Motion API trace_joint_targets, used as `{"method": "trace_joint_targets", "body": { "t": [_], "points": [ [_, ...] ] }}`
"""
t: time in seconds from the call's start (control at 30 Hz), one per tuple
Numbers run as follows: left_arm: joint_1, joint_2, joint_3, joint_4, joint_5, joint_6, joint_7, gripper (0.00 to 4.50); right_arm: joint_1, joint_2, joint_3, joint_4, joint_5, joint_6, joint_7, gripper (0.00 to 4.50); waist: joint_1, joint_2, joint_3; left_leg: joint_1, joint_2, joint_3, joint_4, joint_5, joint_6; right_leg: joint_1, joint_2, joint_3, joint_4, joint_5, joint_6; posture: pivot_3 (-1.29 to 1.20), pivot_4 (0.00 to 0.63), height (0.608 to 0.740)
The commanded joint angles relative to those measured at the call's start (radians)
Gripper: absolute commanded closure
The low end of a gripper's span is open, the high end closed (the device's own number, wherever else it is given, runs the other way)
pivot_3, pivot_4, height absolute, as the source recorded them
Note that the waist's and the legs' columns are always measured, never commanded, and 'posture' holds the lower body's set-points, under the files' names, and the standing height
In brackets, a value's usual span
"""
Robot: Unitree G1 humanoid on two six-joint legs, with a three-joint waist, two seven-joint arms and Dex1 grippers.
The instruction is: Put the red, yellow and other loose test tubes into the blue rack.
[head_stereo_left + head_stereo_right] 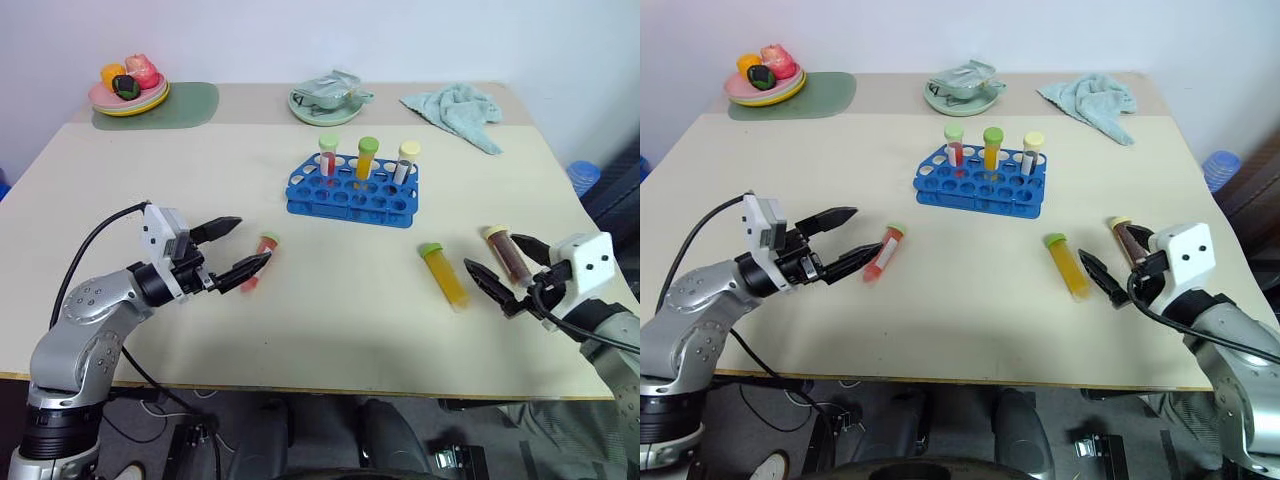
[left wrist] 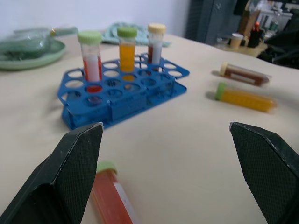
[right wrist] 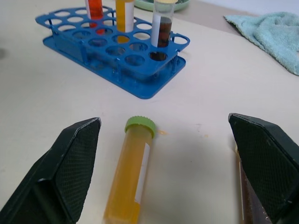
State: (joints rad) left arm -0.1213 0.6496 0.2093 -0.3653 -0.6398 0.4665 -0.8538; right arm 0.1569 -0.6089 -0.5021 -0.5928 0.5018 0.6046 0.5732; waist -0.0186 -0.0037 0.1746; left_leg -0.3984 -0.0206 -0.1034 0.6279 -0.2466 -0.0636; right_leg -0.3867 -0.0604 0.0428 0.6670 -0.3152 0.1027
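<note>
The blue rack [image 1: 340, 208] stands mid-table with three capped tubes upright in its far row. A red loose tube [image 1: 883, 252] with a green cap lies on the table left of the rack, just beyond my left gripper [image 1: 253, 240], which is open and empty above it. In the left wrist view the red tube [image 2: 110, 196] lies by the left finger. A yellow tube [image 1: 444, 275] and a dark brown tube [image 1: 505, 255] lie side by side at the right. My right gripper [image 1: 492, 250] hangs open over their near ends, holding nothing; in its wrist view the yellow tube [image 3: 133, 172] shows between its fingers.
At the table's far edge are a plate of toy fruit [image 1: 130, 95] on a green mat [image 1: 195, 105], a green dish [image 1: 325, 102] and a crumpled teal cloth [image 1: 458, 110]. Bare tabletop runs between the rack and both grippers.
</note>
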Motion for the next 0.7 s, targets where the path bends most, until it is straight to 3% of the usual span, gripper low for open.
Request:
{"method": "trace_joint_targets", "body": {
  "t": [0.03,0.5,0.7],
  "points": [
    [-0.004,0.023,0.003,-0.026,-0.037,0.039,-0.018,0.05,-0.01,-0.018,-0.035,-0.022,0.028,0.002,-0.008,0.0,0.001,0.0,0.0,0.0,0.0,0.0,0.0,0.0,0.0,0.0,0.0,0.0,0.0,0.0,0.0,0.0,0.15,0.74],
    [-0.075,-0.027,-0.044,0.034,-0.031,-0.023,-0.084,0.05,-0.106,-0.067,0.046,0.018,0.037,0.123,-0.066,0.0,0.001,0.0,0.0,0.0,0.0,0.0,0.0,0.0,0.0,0.0,0.0,0.0,0.0,0.0,0.0,0.0,0.15,0.74],
    [-0.104,-0.018,-0.096,0.058,-0.028,-0.095,-0.257,0.05,-0.294,-0.169,0.101,0.14,0.046,0.372,-0.132,0.0,-0.002,0.0,0.0,0.0,0.0,0.001,0.0,0.0,0.0,0.0,0.0,0.0,0.0,0.0,0.0,0.0,0.15,0.74]
  ]
}}
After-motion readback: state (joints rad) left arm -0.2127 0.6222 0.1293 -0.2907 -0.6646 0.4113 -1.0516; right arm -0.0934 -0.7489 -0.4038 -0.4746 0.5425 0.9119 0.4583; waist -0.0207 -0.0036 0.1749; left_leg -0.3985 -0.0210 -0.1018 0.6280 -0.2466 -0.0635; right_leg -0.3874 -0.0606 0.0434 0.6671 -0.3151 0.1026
